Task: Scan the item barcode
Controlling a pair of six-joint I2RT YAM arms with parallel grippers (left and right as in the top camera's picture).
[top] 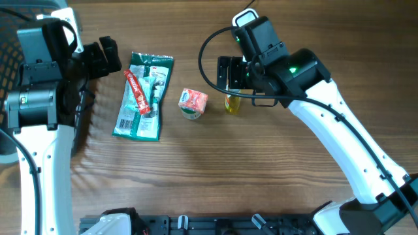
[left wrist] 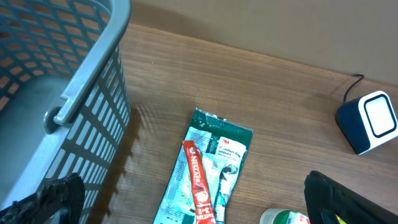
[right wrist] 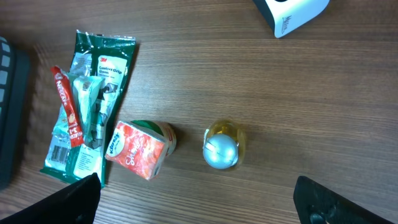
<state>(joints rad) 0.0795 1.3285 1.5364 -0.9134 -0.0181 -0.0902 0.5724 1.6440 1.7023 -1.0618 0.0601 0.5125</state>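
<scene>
A green 3M packet lies flat on the table with a red Nescafe stick on top of it. Right of it sit a cup with a red-orange pack on top and a small yellow bottle with a silver cap. My left gripper hovers open just left of the packet, nothing between its fingers. My right gripper is open above the bottle and cup, holding nothing. The white scanner stands at the far edge.
A grey mesh basket stands at the table's left side, close to my left arm. A black cable runs from the scanner, which my right arm partly hides in the overhead view.
</scene>
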